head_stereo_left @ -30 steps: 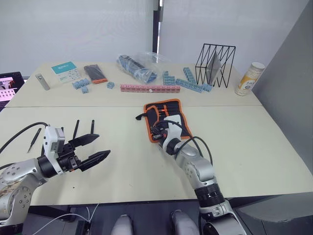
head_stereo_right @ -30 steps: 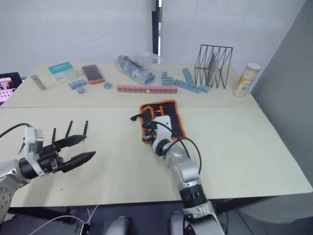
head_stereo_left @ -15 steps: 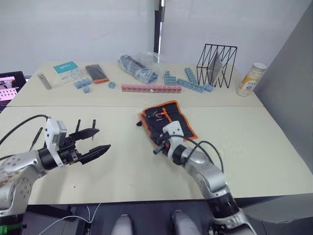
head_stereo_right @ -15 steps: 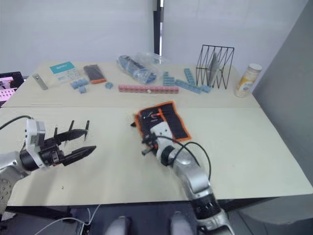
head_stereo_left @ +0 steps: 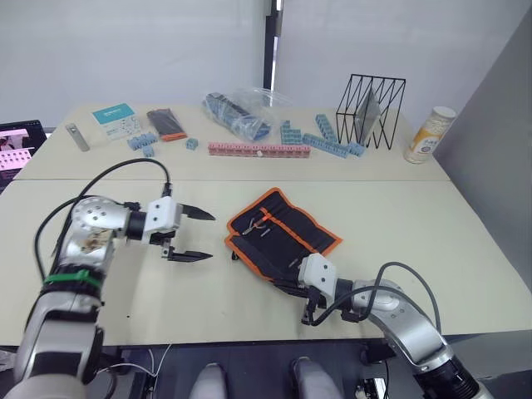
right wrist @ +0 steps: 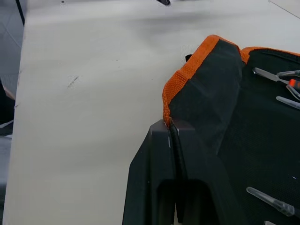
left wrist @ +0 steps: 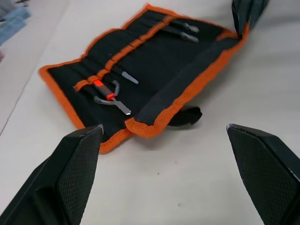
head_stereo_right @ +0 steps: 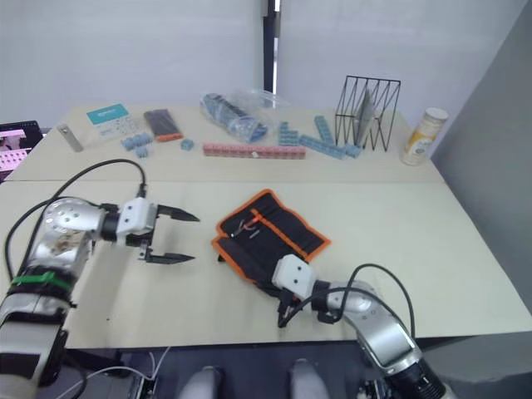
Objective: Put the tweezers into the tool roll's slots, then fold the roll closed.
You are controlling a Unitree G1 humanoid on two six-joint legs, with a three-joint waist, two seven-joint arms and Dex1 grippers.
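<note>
Now the black fabric tool roll with orange piping [head_stereo_left: 283, 235] lies open mid-table, slim tweezers [left wrist: 180, 31] in its slots; the right gripper [right wrist: 174, 140] pinches its near flap; hold it steady as the spread-fingered left gripper [head_stereo_left: 199, 235] comes to the flap's left corner

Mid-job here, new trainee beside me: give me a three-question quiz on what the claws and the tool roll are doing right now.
1. True or false: the left claw is shut on a tweezer.
2. Which claw pinches the orange-piped edge of the black fabric tool roll? A. left B. right C. neither
3. Fill in: the roll lies ____ (open/folded) on the beige table.

Key:
1. False; it is open and empty, beside the roll.
2. B; the right claw is shut on the near edge.
3. Open; slim metal tweezers sit in its slots.
</note>
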